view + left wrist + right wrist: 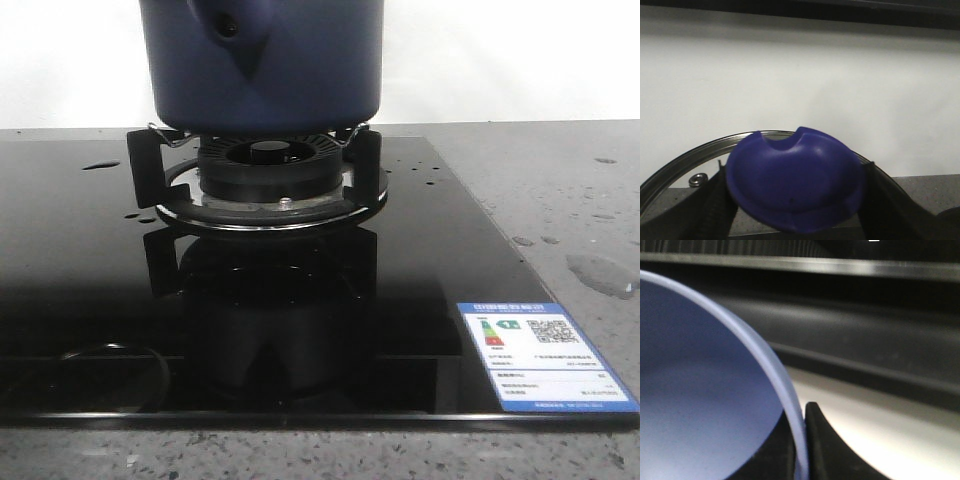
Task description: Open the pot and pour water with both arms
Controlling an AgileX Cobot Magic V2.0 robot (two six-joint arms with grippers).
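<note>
The dark navy pot point(290, 70) fills the top of the front view, its base right at the burner's wire supports. I cannot tell whether it rests on them. Its stubby handle with a hole point(225, 25) faces the camera. No gripper shows in the front view. My left gripper point(795, 200) is shut on the blue knob point(795, 182) of a glass lid with a metal rim point(680, 160), held up in front of a white wall. My right gripper point(802, 440) is shut on the pot's pale rim point(765, 360), with the blue inside point(700, 390) beside it.
The gas burner point(268, 170) with black pan supports stands on a glossy black glass hob point(80, 260). An energy label point(540, 360) is stuck at the hob's front right corner. Water drops point(600, 270) lie on the grey speckled counter at the right.
</note>
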